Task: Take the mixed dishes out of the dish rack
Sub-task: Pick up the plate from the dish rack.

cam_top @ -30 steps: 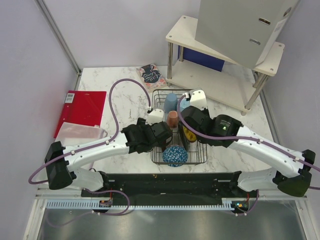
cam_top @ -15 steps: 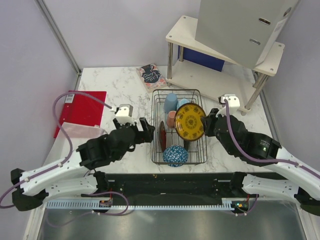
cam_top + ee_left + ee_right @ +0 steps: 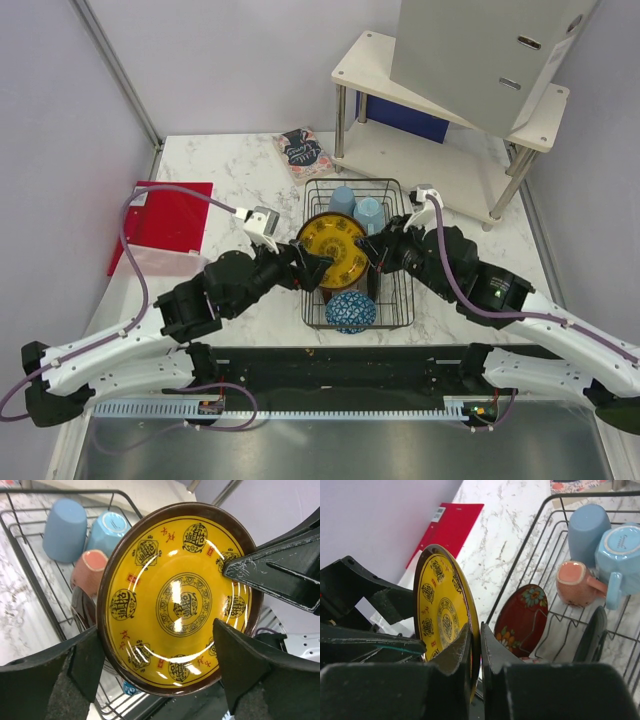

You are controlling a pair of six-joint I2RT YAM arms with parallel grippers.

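Right claw [image 3: 475,642]: clamped on the rim of the yellow plate [image 3: 180,595], which is held in the air, face up. Left claw [image 3: 155,655]: jaws spread, one finger on each side of the plate's lower rim; contact possible, but the view is unclear. Plate sits over the rack [image 3: 410,290], toward its 9 o'clock side. Blue cups [image 3: 343,200] at the rack's 12 o'clock end, bowl [image 3: 350,311] at 6 o'clock.
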